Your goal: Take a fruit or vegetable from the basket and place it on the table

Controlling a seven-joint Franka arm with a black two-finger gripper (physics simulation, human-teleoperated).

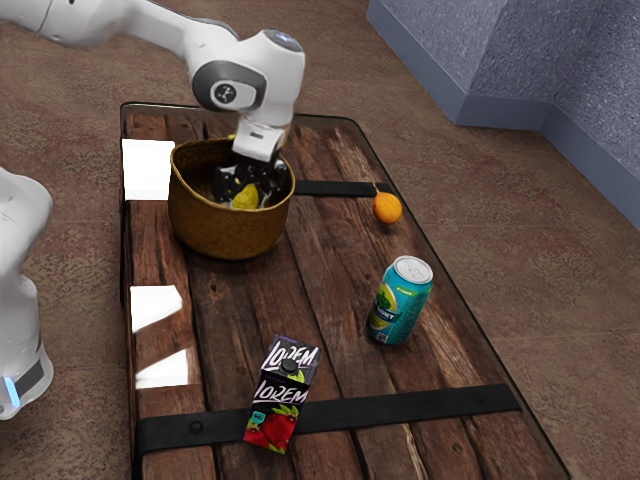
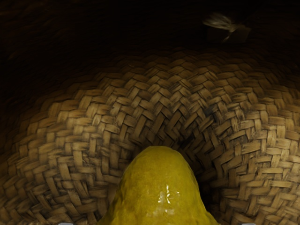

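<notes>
- The gripper (image 1: 262, 172): its lower end is lost in the basket (image 1: 228, 228), behind the near wall.
- The yellow fruit (image 1: 245, 196): its underside is hidden by that wall, its lower part cut off by the wrist view's edge.
- A pale, blurred thing (image 2: 227, 29) in the basket's shadow: cannot tell what.
- The arm (image 1: 75, 18) and a white body (image 1: 18, 285), cut off at the exterior view's left.
- The table (image 1: 350, 450): its near end is cut off.
- Small print on the can (image 1: 400, 302): too tiny to read.
</notes>
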